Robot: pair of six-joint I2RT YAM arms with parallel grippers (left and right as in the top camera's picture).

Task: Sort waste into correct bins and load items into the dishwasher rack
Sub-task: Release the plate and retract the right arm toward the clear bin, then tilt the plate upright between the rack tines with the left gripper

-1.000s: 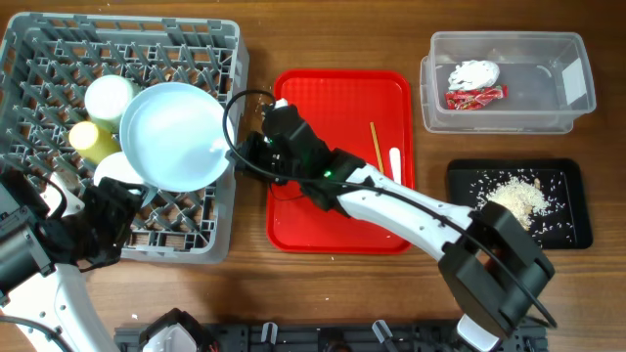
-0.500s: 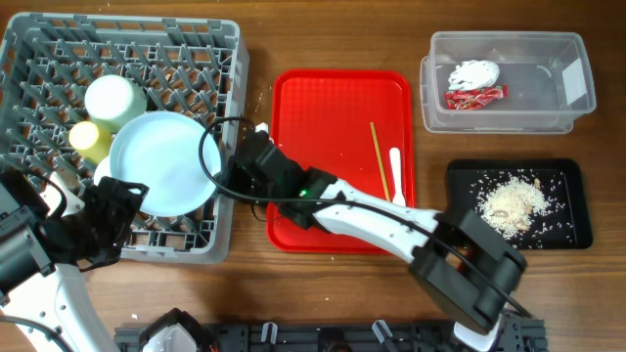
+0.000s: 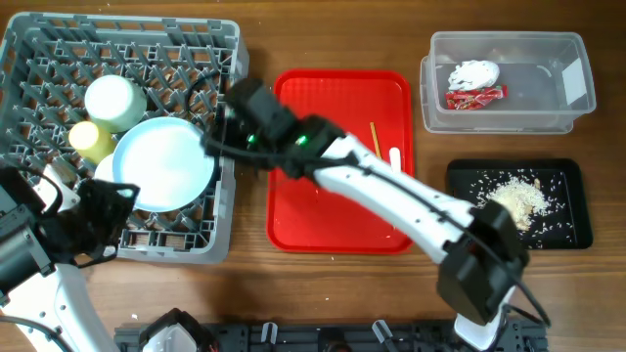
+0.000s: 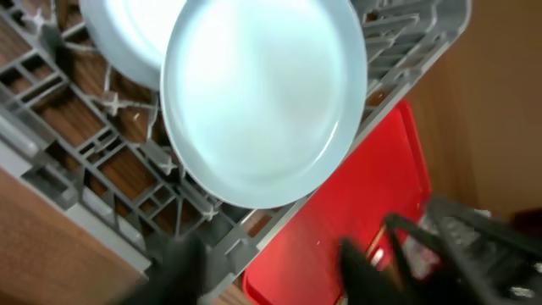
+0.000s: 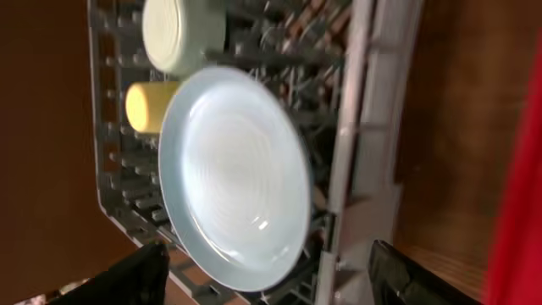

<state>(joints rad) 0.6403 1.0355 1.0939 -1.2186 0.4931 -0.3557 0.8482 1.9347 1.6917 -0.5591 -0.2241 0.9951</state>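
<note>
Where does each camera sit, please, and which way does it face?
Overhead: above the table, looking straight down on rack and red tray; left arm and right arm show.
Left wrist: at the rack's near edge, facing the plate; left end effector at bottom.
Right wrist: above the rack's side, facing the plate; right end effector at bottom.
All share the plate.

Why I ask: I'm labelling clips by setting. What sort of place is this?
Likely a tabletop dish-clearing test station: a grey dishwasher rack holding a pale blue plate, a red serving tray, and a clear waste tub on a wooden table.
</note>
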